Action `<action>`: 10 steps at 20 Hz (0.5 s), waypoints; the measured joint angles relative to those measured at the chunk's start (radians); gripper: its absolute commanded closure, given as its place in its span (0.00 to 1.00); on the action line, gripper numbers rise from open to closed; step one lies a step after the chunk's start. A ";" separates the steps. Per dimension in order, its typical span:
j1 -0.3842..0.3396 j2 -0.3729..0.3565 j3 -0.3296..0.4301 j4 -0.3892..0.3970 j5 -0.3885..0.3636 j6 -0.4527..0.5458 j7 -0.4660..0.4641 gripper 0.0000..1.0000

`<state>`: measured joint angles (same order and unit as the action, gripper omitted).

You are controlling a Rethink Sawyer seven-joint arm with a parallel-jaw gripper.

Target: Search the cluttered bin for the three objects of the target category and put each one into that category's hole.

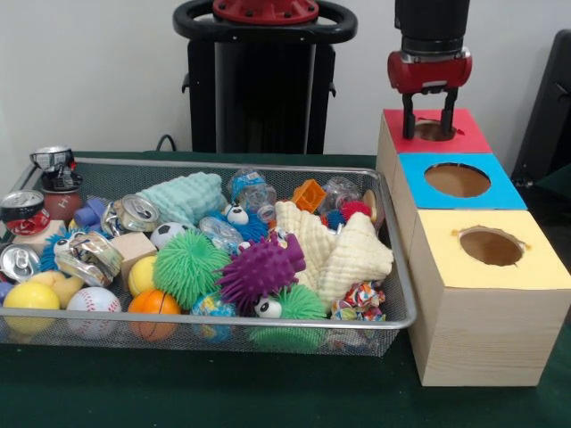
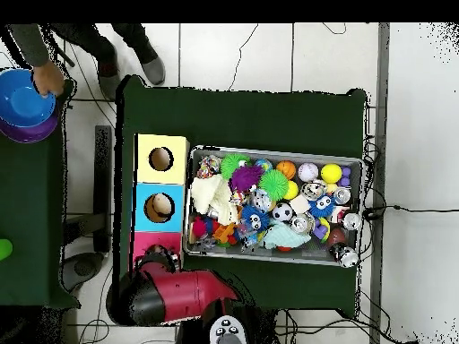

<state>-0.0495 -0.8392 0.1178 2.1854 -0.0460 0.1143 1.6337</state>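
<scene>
Table (image 1: 268,392): green cloth. Bin (image 1: 393,259), silver mesh, sits left-centre w/ balls, cans, spiky toys, cloths heaped inside. Wooden boxes (image 1: 482,330) in a row just right of bin; yellow near, blue mid, red far. Gripper (image 1: 430,123) over red box hole, fingers apart, nothing held.

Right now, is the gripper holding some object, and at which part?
Nothing is visibly held: the gripper hangs over the red-topped wooden box, jaws apart above its hole, with nothing showing between them.
</scene>
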 measured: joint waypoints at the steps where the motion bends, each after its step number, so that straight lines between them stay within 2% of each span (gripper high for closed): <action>1: -0.007 0.000 0.006 0.000 0.000 0.007 0.000 0.00; 6: -0.058 0.001 0.046 -0.009 0.000 0.055 0.000 0.00; 7: -0.092 0.007 0.068 -0.025 0.000 0.098 0.000 0.00; 10: -0.122 0.015 0.091 -0.042 -0.001 0.144 0.000 0.00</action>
<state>-0.1712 -0.8244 0.2090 2.1435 -0.0470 0.2579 1.6339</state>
